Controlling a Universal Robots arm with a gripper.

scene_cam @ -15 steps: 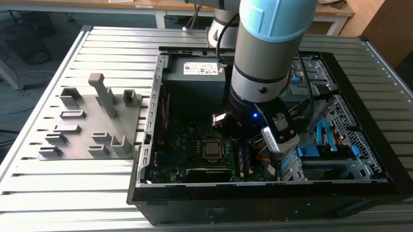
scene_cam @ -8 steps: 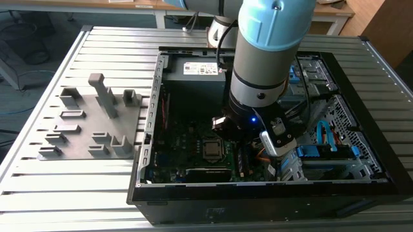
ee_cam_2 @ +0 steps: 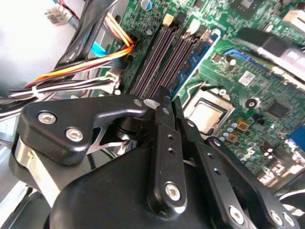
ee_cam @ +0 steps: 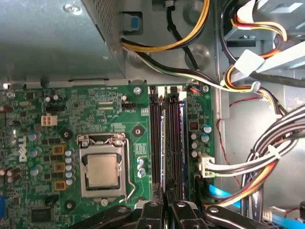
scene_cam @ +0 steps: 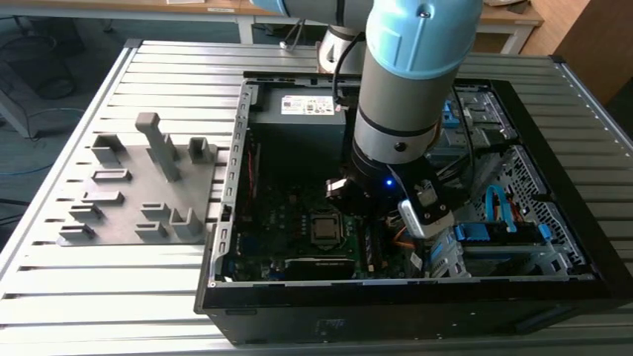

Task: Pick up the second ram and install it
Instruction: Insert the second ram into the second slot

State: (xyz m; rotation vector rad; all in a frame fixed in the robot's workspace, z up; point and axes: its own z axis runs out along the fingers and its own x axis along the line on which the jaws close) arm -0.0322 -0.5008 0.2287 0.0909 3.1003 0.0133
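Note:
The second ram [ee_cam_2: 196,59] is a thin dark stick with a bluish label. It is on edge at the motherboard slots beside the CPU socket [ee_cam_2: 206,116], and I also see it edge-on in the first wrist view [ee_cam: 164,143]. My gripper [ee_cam_2: 169,98] hangs inside the open computer case [scene_cam: 230,222], at the near end of that stick. Its two black fingers [ee_cam: 152,212] are pressed close together. I cannot tell whether the fingertips touch the stick. In the exterior view the gripper [scene_cam: 368,215] sits low over the motherboard, right of the CPU socket [scene_cam: 325,228].
Orange, yellow and black cable bundles [ee_cam: 267,157] run close beside the slots. The grey power supply box [ee_cam: 52,38] borders the board. Blue drive brackets [scene_cam: 499,230] sit at the exterior view's right. A grey holder plate [scene_cam: 150,193] with blocks lies left of the case.

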